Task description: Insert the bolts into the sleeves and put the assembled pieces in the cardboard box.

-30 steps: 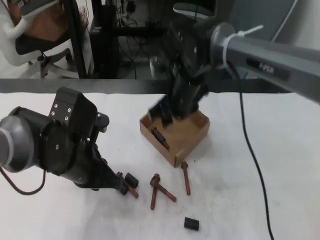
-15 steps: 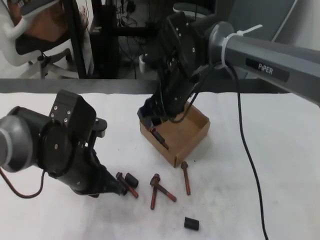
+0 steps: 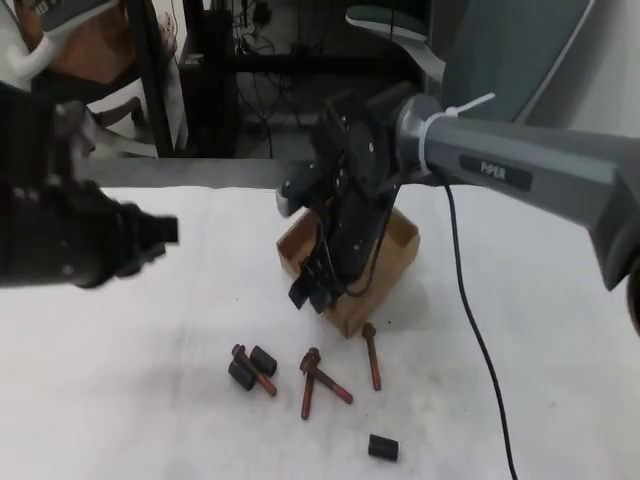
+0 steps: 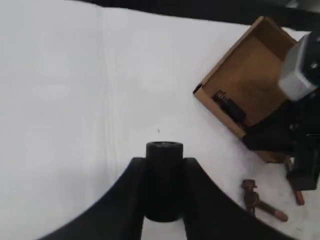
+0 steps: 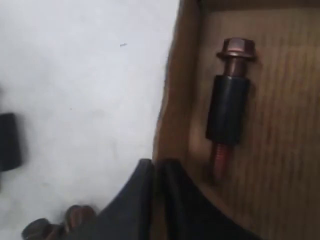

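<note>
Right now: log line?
left hand: shut on sleeve | right hand: shut on cardboard box edge | box: one assembled piece | bench: loose bolts

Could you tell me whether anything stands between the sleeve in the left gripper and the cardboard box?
The bench between the sleeve in the left gripper and the cardboard box looks bare, but the right gripper grips the box's near wall, partly in the way.

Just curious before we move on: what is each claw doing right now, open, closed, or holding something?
Left gripper: closed on a black cylindrical sleeve.
Right gripper: closed on the wall of the brown cardboard box.
</note>
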